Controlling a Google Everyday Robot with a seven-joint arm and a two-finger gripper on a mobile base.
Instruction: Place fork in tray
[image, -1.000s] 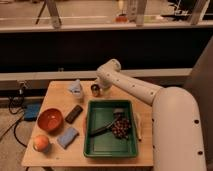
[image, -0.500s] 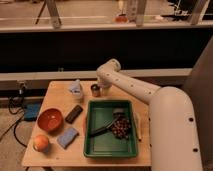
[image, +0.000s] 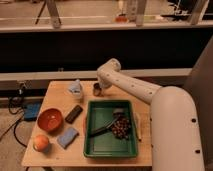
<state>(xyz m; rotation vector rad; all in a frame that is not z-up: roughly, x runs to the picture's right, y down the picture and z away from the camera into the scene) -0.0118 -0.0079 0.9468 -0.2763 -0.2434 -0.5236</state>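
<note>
The fork (image: 104, 129), dark and slim, lies slantwise inside the green tray (image: 110, 153) on the table (image: 55, 92), touching a brown clump (image: 121, 128). The claw (image: 97, 90) hangs just beyond the tray's far rim; whether it is spread cannot be told. Nothing has shifted since the earlier frame.

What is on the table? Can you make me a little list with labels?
gripper: low over the table, just behind the tray's back left corner
tray: green, in the middle of the table
fork: dark, probably the fork, lying inside the tray
brown clump: in the tray, right of the fork
bowl: red-orange, left of the tray
fruit: orange, front left
sponge: blue, beside the fruit
dark block: between bowl and tray
</note>
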